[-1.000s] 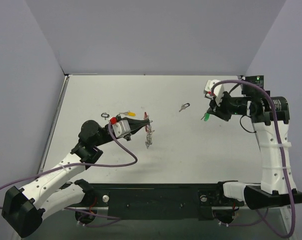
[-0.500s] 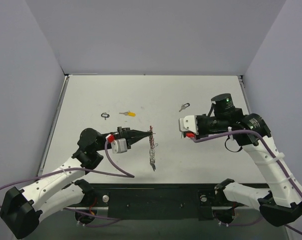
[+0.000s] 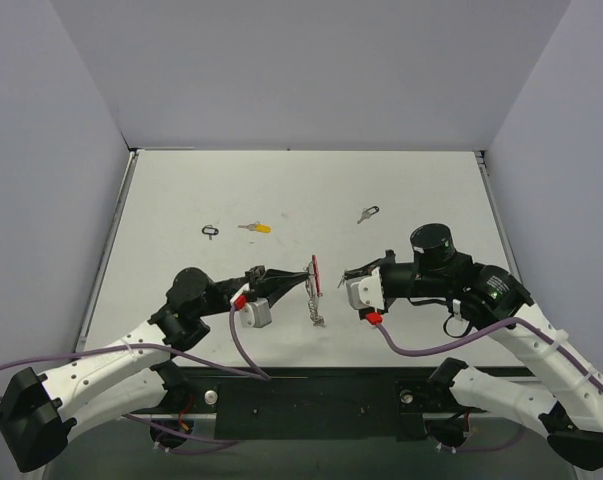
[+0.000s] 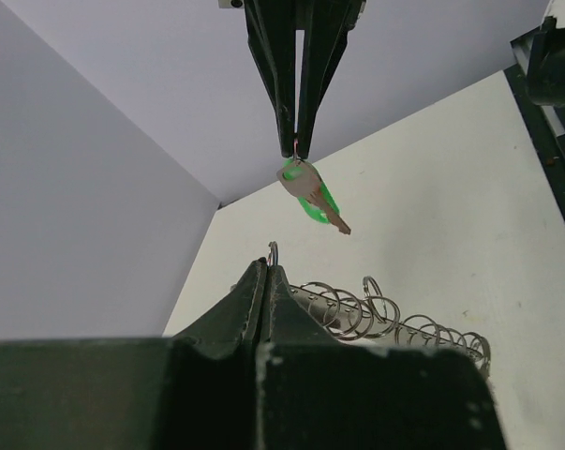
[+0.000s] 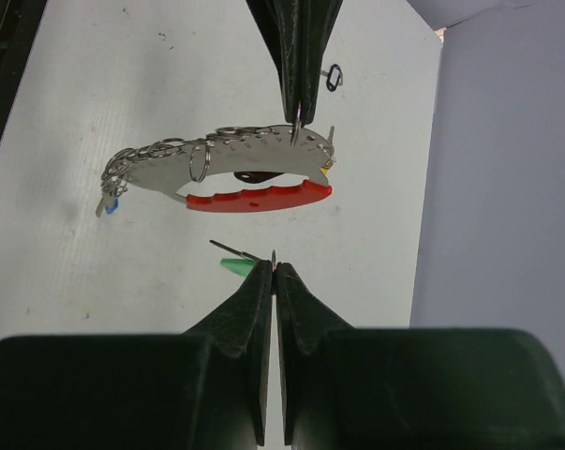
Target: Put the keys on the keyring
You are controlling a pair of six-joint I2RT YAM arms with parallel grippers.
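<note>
both arms have swung in toward the near middle of the table [image 3: 431,190], so their tips almost face each other. our left tool [image 3: 299,277] is pinched tight on the keyring [image 5: 254,199], held up with its chain dangling. our right tool [image 3: 347,273], closed too, grips the green key [image 4: 310,195] by its small ring, near the keyring. the yellow key [image 3: 256,228] lies further back.

The keyring [image 5: 230,155], a silver coil with a red piece, is held aloft. A green key [image 4: 310,195] is held facing it. A yellow key [image 3: 254,228] and a dark-headed key [image 3: 368,214] are laid flat farther back.
</note>
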